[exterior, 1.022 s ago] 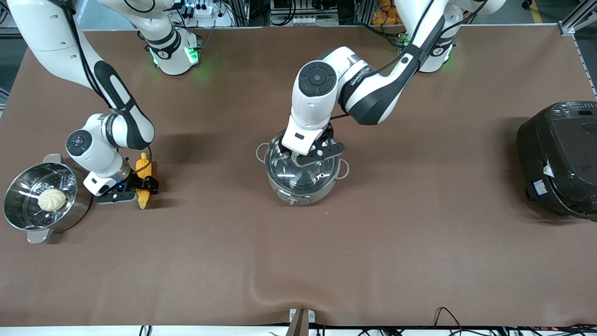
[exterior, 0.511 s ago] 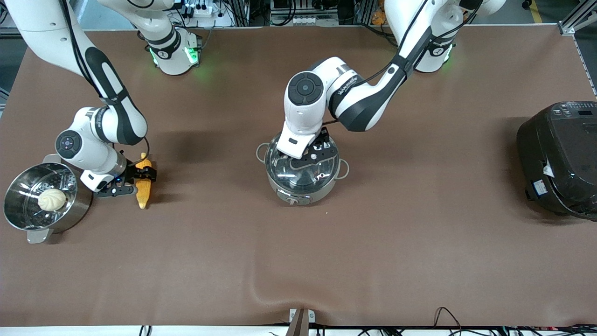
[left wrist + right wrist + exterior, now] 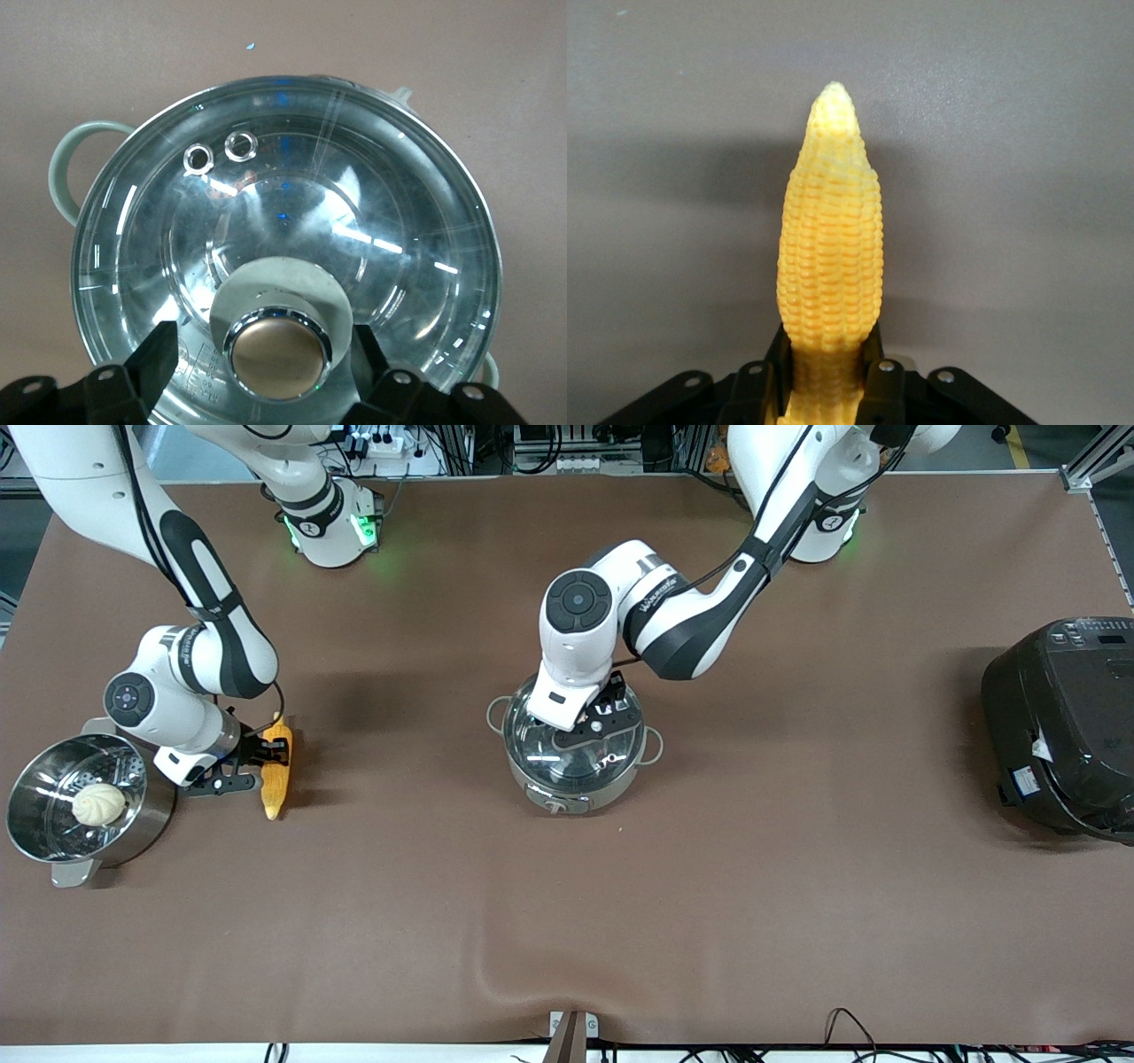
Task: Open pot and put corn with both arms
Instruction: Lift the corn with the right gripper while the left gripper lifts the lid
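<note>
The steel pot (image 3: 574, 766) stands at the table's middle with its clear glass lid (image 3: 292, 204) on. My left gripper (image 3: 592, 722) is open over the lid, one finger on each side of the copper knob (image 3: 276, 354), with gaps to it. The knob is hidden in the front view. My right gripper (image 3: 266, 755) is shut on the thick end of the yellow corn (image 3: 276, 775), near the right arm's end of the table. In the right wrist view the corn (image 3: 830, 257) sticks out from between the fingers (image 3: 881, 390), tip away. Whether it clears the table I cannot tell.
A steel steamer pot (image 3: 40, 815) with a pale bun (image 3: 98, 803) in it stands close beside my right gripper, at the right arm's end. A large black cooker (image 3: 1063, 726) sits at the left arm's end. Bare brown mat lies between corn and pot.
My right gripper has closed on the corn. My left gripper has come down lower around the lid's knob.
</note>
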`<state>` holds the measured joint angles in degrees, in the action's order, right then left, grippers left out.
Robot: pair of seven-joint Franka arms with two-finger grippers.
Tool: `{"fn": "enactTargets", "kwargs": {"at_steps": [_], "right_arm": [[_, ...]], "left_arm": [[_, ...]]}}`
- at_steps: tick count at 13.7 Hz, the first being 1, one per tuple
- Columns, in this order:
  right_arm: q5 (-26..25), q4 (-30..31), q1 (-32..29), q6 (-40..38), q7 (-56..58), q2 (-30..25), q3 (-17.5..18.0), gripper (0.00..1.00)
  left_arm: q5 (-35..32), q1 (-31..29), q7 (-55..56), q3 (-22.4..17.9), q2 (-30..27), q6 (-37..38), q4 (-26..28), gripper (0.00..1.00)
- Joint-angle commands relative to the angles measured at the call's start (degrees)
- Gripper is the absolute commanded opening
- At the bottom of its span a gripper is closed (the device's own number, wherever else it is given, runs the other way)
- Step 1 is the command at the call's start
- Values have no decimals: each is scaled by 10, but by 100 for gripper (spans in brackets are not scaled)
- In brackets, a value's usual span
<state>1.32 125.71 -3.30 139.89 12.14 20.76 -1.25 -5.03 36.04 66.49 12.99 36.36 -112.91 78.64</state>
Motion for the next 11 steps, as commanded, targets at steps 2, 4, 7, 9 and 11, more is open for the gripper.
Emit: {"fn": "enactTargets", "kwargs": {"at_steps": [2,4,7,9,11], "right_arm": [[3,-85,1,-175,-20,-54,4,0],[19,-132,10,-233,-32,-56,5,0],[76,-179,30,-268,-58,-56,3,0],[78,-207,49,-294,-96,-56,4,0],[79,-223,97,-296,-164,-53,3,0]], "left_arm": [[-16,6,15,-3,10,0,-14,80],[-16,6,15,-3,10,1,-14,68],[-16,6,15,-2,11,0,-14,34],[-15,5,12,-2,11,1,-14,1],[-16,3,9,-2,6,1,-14,0]]}}
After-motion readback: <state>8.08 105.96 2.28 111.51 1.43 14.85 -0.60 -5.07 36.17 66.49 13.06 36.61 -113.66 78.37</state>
